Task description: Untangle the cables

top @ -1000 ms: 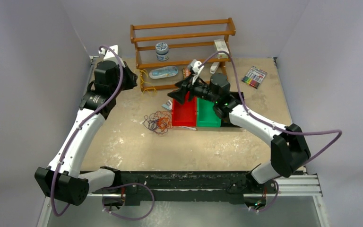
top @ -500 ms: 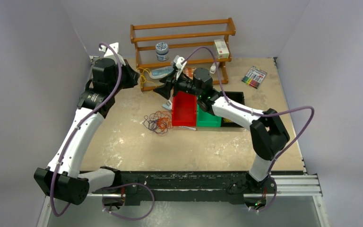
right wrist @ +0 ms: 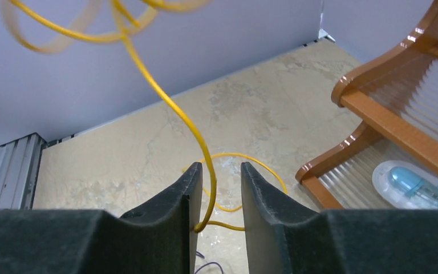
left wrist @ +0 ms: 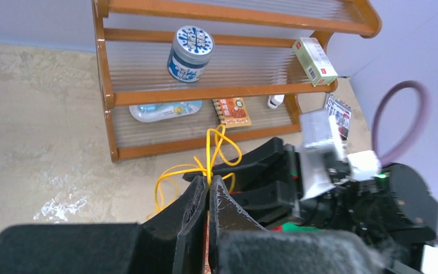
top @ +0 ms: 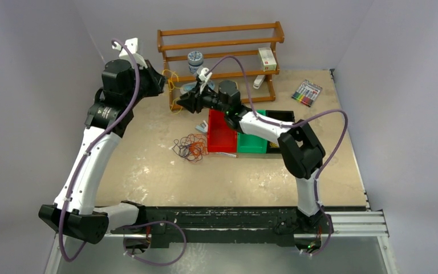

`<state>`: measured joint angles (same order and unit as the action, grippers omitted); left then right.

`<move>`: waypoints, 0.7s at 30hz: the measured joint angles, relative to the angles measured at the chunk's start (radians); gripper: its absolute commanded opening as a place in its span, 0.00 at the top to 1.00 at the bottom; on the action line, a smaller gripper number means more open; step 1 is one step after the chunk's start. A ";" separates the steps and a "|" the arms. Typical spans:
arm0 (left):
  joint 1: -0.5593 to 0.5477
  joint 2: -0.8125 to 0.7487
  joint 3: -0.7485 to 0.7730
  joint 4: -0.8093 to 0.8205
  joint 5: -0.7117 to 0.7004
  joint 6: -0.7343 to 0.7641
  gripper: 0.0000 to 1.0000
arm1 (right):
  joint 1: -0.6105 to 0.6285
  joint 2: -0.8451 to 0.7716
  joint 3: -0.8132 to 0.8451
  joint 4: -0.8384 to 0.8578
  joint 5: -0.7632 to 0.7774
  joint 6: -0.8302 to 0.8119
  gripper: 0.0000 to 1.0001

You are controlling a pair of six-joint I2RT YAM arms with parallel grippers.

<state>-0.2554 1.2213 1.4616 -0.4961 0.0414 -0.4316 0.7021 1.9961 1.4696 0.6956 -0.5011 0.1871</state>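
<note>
1. The left gripper [left wrist: 208,184] is clamped on the yellow cable [left wrist: 207,151], whose loops lie just past its tips.
2. The right gripper [right wrist: 215,188] faces it, jaws parted, straddling that cable.
3. The wooden rack [left wrist: 205,94] stands close behind both.
4. The orange-and-dark tangle [top: 191,146] lies apart, beside the red bin [top: 221,136].

Speckled table [top: 148,171] with cables [top: 191,146], red bin [top: 221,134], rack [top: 222,43], markers [top: 307,92]

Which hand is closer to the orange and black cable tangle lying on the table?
Right. The right hand hangs just beyond the tangle, toward the rack; the left hand is farther back and left, by the rack's left post.
</note>
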 measured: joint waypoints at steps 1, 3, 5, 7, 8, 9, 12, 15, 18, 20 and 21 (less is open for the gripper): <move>0.000 0.001 0.010 0.000 0.001 0.002 1.00 | 0.000 0.012 0.002 0.008 0.008 0.003 0.71; 0.000 0.001 0.027 -0.002 0.003 0.006 1.00 | 0.000 0.035 0.002 0.021 0.024 0.011 0.76; 0.000 0.001 0.042 -0.007 0.003 0.006 1.00 | 0.000 0.050 0.002 0.028 0.041 0.015 0.79; 0.000 0.001 0.057 -0.008 0.003 0.006 1.00 | 0.000 0.061 0.000 0.043 0.058 0.022 0.82; 0.000 0.001 0.064 -0.009 0.003 0.006 1.00 | 0.000 0.061 -0.005 0.051 0.066 0.026 0.83; 0.000 0.001 0.070 -0.010 0.002 0.006 1.00 | 0.000 0.061 -0.010 0.063 0.070 0.031 0.85; 0.000 0.001 0.093 -0.011 -0.005 0.006 1.00 | 0.000 0.061 -0.031 0.103 0.086 0.042 0.89; 0.000 0.000 0.114 -0.012 -0.019 0.006 1.00 | 0.000 0.061 -0.064 0.127 0.095 0.052 0.92; 0.000 -0.002 0.131 -0.015 -0.035 0.006 1.00 | 0.000 0.059 -0.112 0.142 0.104 0.058 0.98; 0.000 -0.004 0.136 -0.017 -0.048 0.007 1.00 | 0.000 0.054 -0.152 0.149 0.117 0.060 1.00; 0.000 -0.006 0.137 -0.018 -0.054 0.008 1.00 | 0.000 0.048 -0.172 0.150 0.121 0.060 1.00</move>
<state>-0.2554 1.2156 1.5986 -0.5144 -0.0124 -0.4232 0.7017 2.0438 1.2972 0.8452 -0.3801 0.2470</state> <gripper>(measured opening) 0.012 0.014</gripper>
